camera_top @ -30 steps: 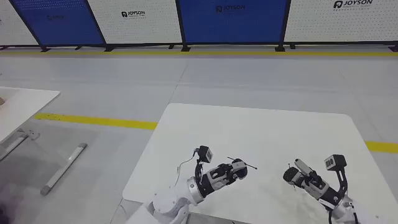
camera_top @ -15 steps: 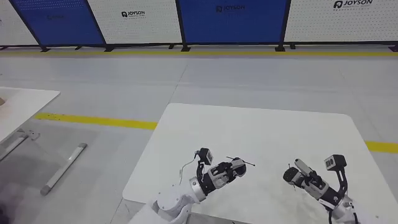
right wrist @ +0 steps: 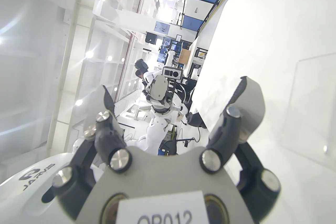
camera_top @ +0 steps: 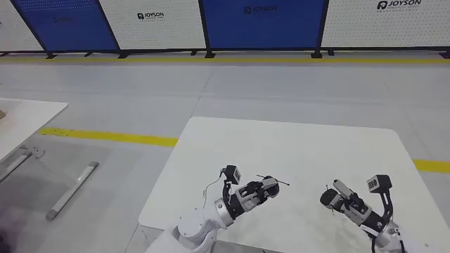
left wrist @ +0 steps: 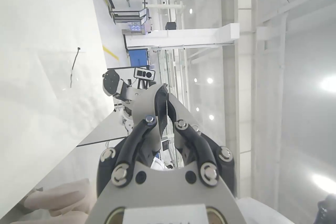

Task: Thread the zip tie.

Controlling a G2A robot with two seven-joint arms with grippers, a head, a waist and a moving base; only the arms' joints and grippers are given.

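Hovering well above the table (camera_top: 295, 140), left jaws clenched on zip tie (camera_top: 281, 182), right jaws spread wide.

L arm high on the robot's left, forearm angled inward toward the other arm. L gripper (camera_top: 270, 189) is pinched tight on the zip tie (camera_top: 281, 182) (jaws nearly meet). R arm high on the right, wrist cam up. R gripper (camera_top: 328, 197) faces the L one, jaws spread wide, the two grippers apart.
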